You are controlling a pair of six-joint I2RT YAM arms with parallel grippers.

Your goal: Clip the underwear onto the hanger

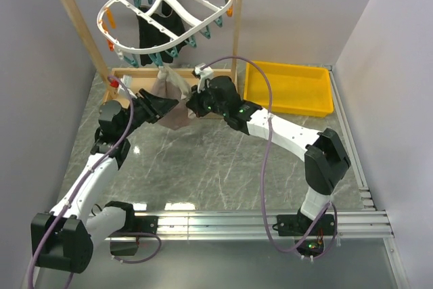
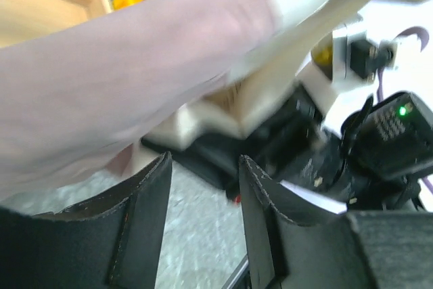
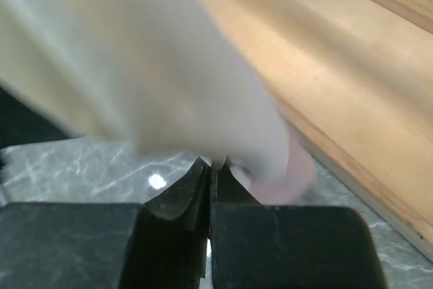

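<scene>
The white oval hanger (image 1: 169, 15) with orange and teal pins hangs from the wooden rack. The pink underwear (image 1: 172, 103) hangs below its near rim. Its upper corner reaches the teal pins; I cannot tell if a pin grips it. My right gripper (image 1: 191, 105) is shut on the underwear's right edge. In the right wrist view the jaws (image 3: 211, 167) pinch blurred pale fabric (image 3: 169, 65). My left gripper (image 1: 168, 107) is open just left of the fabric. In the left wrist view its fingers (image 2: 203, 164) stand apart and empty under the pink cloth (image 2: 122, 65).
A black garment (image 1: 159, 28) is clipped to the ring's middle. The wooden rack (image 1: 74, 11) has a base bar right behind the grippers (image 3: 325, 65). A yellow tray (image 1: 289, 87) sits at the back right on the marble table.
</scene>
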